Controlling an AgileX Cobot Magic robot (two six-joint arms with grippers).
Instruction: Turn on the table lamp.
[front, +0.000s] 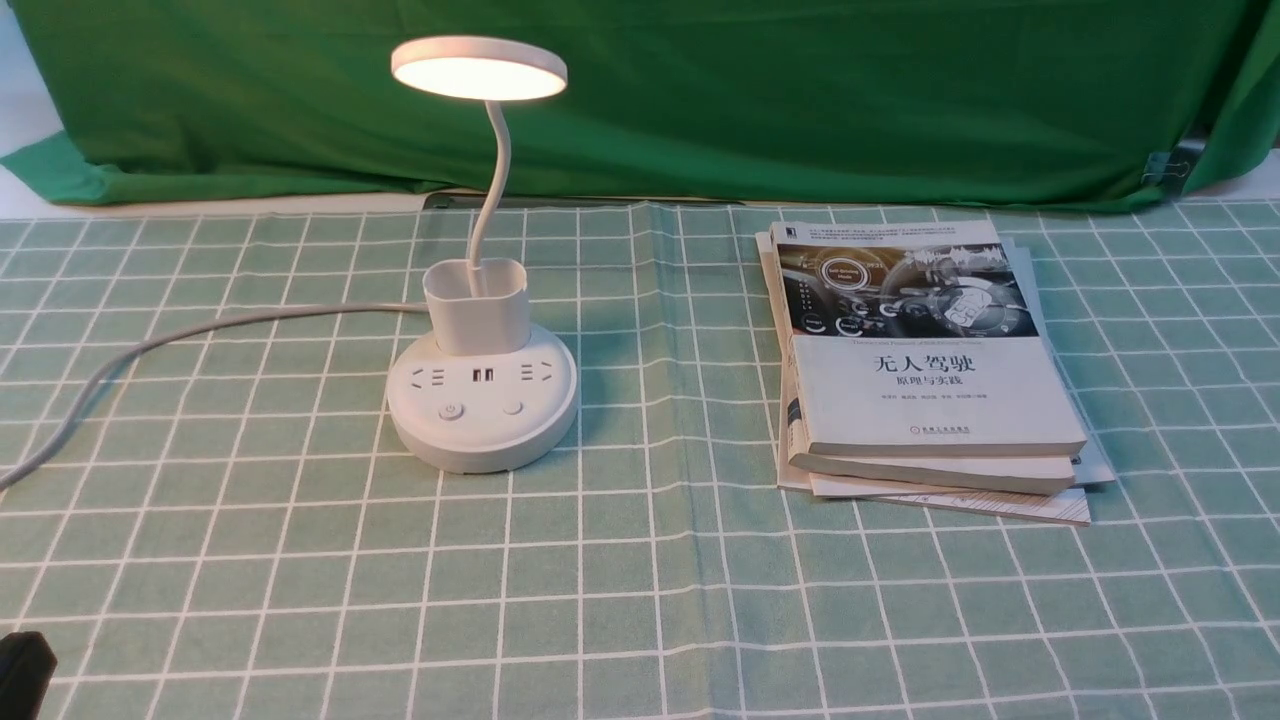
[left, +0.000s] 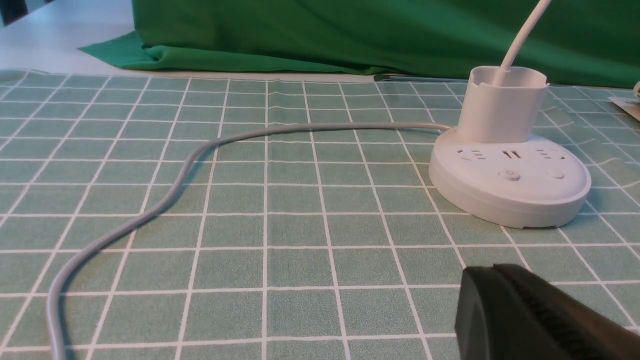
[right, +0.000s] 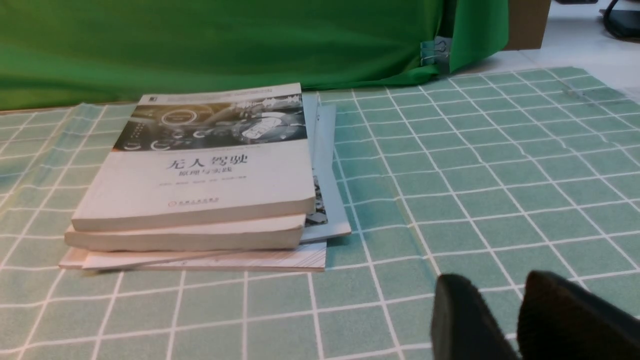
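The white table lamp stands left of centre on the checked cloth. Its round disc head glows on top of the curved gooseneck. The round base carries sockets, a power button and a second button; its cord trails off to the left. My left gripper is shut with nothing in it, low over the cloth, short of the base and to its left. Only a black corner of it shows in the front view. My right gripper is open and empty, near the books.
A stack of books lies right of the lamp, a white-covered one on top. Green backdrop cloth hangs along the far edge of the table. The lamp's cord curves over the left part of the cloth.
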